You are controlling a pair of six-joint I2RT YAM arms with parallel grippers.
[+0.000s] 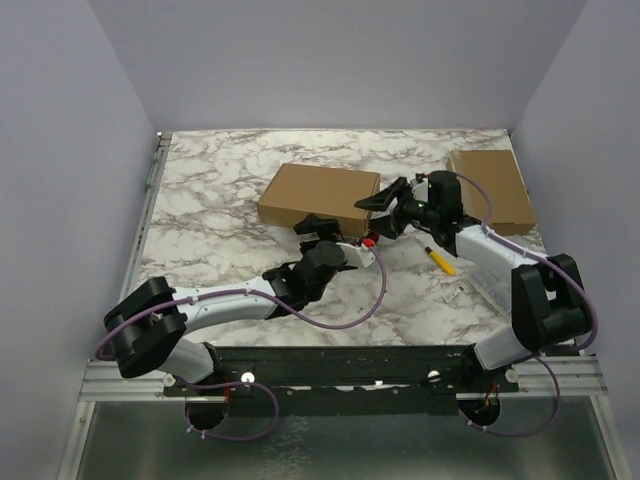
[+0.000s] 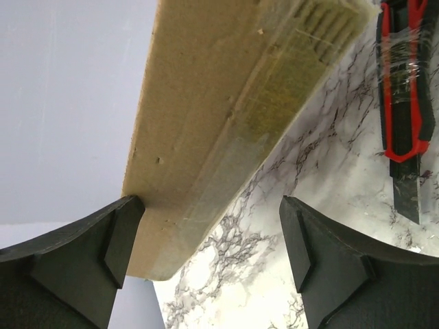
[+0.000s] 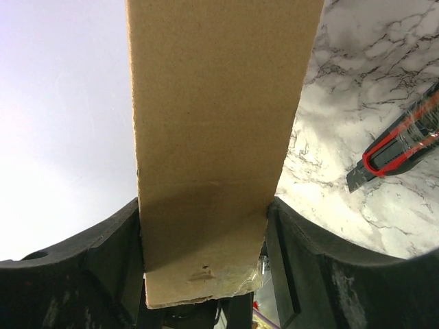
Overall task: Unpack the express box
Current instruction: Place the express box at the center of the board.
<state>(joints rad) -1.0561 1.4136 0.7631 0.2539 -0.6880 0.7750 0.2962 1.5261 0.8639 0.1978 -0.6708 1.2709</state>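
Note:
The express box (image 1: 320, 195) is a flat brown cardboard box, taped along its edge, held up above mid-table. My right gripper (image 1: 385, 205) is at its right end. In the right wrist view the box (image 3: 219, 137) fills the gap between both fingers, so the gripper (image 3: 202, 233) is shut on it. My left gripper (image 1: 318, 228) is at the box's front edge. In the left wrist view it (image 2: 212, 240) is open and empty, its left finger (image 2: 116, 240) touching the corner of the box (image 2: 226, 116). A red and black utility knife (image 2: 405, 103) lies on the marble beside it.
A second brown cardboard box (image 1: 490, 185) lies at the back right. A yellow item (image 1: 440, 260) and a small pale piece (image 1: 453, 293) lie on the marble near the right arm. The knife also shows in the right wrist view (image 3: 405, 140). Grey walls enclose the table.

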